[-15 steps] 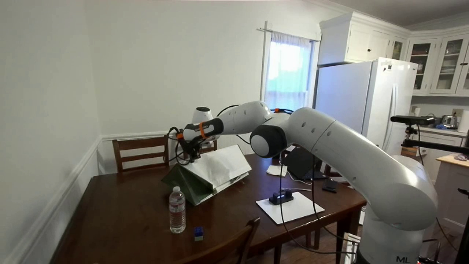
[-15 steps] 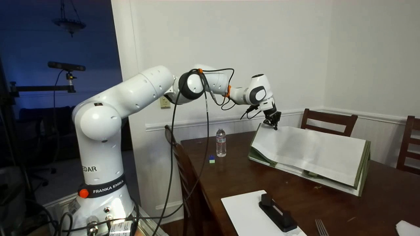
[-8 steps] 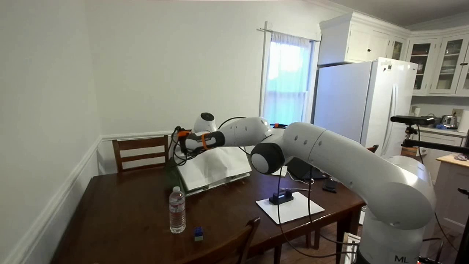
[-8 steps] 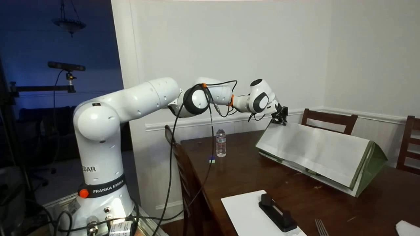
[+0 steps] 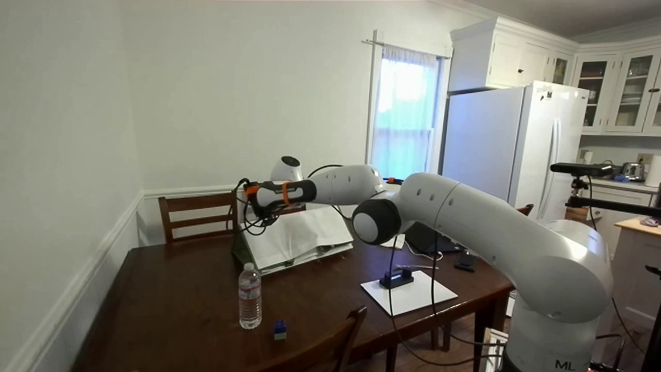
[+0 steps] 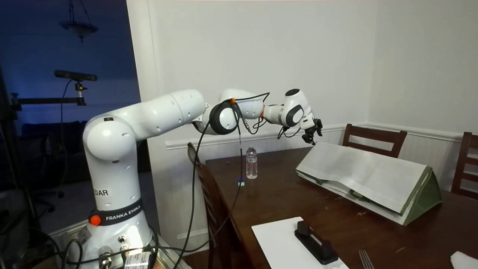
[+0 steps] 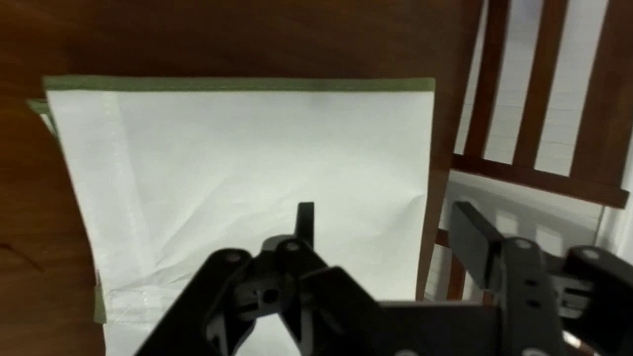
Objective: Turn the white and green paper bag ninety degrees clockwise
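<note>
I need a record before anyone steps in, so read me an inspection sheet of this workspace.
Surface: dark wooden table with a few small pale marks.
Job's things: white and green paper bag rests tent-like on the table, its white face creased.
Clutter: upright water bottle, blue-topped block, white sheet under a black device, fork.
Gripper: open, by one edge of the bag; contact unclear.
Cables: black cables hang from the arm.
Surroundings: wooden chair, refrigerator, curtained window.
</note>
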You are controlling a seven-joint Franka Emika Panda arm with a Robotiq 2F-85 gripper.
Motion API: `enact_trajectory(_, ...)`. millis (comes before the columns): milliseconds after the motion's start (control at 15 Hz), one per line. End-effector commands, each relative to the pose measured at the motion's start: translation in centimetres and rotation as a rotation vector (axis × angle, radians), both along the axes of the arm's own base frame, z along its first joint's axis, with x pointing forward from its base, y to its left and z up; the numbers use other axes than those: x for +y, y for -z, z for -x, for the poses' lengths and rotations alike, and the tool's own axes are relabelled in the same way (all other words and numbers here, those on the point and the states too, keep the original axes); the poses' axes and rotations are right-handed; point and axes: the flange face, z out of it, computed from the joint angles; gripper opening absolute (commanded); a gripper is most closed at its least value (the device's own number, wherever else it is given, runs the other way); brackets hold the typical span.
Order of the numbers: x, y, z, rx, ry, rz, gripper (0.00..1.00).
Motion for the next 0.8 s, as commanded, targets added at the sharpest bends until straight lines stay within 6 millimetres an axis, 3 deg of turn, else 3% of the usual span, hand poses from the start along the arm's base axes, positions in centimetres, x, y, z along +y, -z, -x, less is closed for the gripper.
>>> enact_trajectory(0, -1.7, -4.6, 1.3, 0.175, -0.091, 0.048, 0.99)
enact_trajectory(200, -3.9, -7.1, 2.9, 0.318, -0.122, 0.135, 1.00)
enact_trajectory(533, -9.8, -8.0, 5.0, 0.443, 0.028, 0.374, 1.00)
enact_trajectory(600, -9.8, -7.6, 5.8, 0.468, 0.008, 0.177, 1.00)
enact_trajectory(667, -9.3, -7.5, 4.9, 0.428, -0.002, 0.286, 1.00)
enact_trajectory(733, -9.6, -7.3, 5.1, 0.439, 0.001, 0.275, 1.00)
